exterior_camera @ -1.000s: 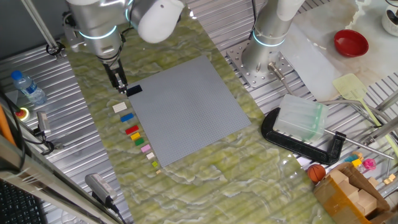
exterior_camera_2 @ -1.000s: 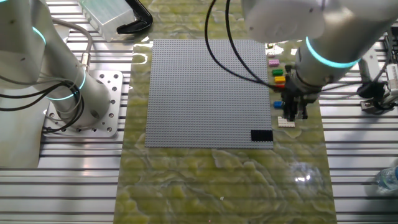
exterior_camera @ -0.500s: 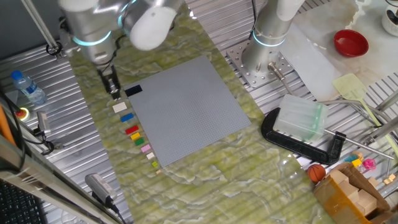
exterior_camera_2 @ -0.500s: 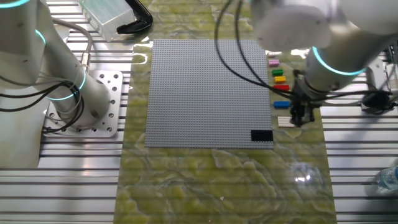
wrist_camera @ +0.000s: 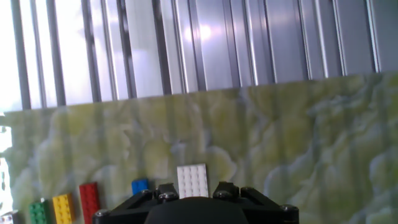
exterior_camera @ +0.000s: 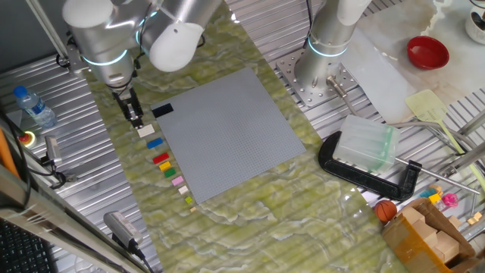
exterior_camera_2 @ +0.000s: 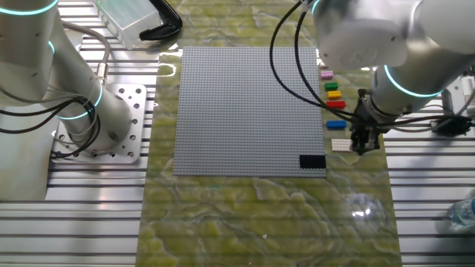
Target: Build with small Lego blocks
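The small Lego blocks lie in a row on the green mat beside the grey baseplate (exterior_camera: 227, 133): white (exterior_camera: 145, 130), blue (exterior_camera: 154, 142), red (exterior_camera: 161, 158), yellow (exterior_camera: 167, 171), green and pink (exterior_camera: 178, 181). A black block (exterior_camera: 161, 109) sits on the baseplate's corner. My gripper (exterior_camera: 135, 115) hangs just off that corner, close over the white block (exterior_camera_2: 340, 145). In the hand view the white block (wrist_camera: 192, 181) shows between the two black finger ends of my gripper (wrist_camera: 194, 191), which is open and holds nothing. Blue (wrist_camera: 140, 185), red (wrist_camera: 89, 200), yellow (wrist_camera: 64, 207) and green (wrist_camera: 39, 211) blocks line up to its left.
A second arm's base (exterior_camera: 326, 53) stands behind the baseplate. A black clamp (exterior_camera: 364, 171) holds a clear box (exterior_camera: 366, 146) at the right. A red bowl (exterior_camera: 427, 51) sits far right, a water bottle (exterior_camera: 34, 106) far left. Ribbed metal table (wrist_camera: 186, 43) borders the mat.
My gripper has moved off the baseplate's corner by the black block, outward over the mat, and now stands at the white block. The black block stays on the baseplate.
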{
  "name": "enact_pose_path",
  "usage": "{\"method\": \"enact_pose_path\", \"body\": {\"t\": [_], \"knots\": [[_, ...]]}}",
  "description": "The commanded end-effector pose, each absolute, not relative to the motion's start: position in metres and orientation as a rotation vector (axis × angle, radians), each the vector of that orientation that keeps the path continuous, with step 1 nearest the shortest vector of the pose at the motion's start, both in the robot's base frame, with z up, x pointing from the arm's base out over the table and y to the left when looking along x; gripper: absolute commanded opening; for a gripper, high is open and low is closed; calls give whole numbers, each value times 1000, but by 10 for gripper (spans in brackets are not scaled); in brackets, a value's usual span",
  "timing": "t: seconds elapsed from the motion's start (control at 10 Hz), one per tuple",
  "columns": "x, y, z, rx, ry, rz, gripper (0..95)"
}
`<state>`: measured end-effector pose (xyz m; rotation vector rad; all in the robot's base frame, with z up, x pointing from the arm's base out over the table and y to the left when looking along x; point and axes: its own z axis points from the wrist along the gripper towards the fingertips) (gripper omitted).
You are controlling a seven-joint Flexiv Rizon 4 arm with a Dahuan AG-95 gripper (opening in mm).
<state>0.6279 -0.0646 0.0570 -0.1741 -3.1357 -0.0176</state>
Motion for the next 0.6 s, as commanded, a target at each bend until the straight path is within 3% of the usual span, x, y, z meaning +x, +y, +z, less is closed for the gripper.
{"method": "enact_pose_path", "body": {"t": [0.1,0.6], "knots": [[627,-64,50,-168,-3148,-13,380],[631,-61,34,-179,-3140,-8,380]]}}
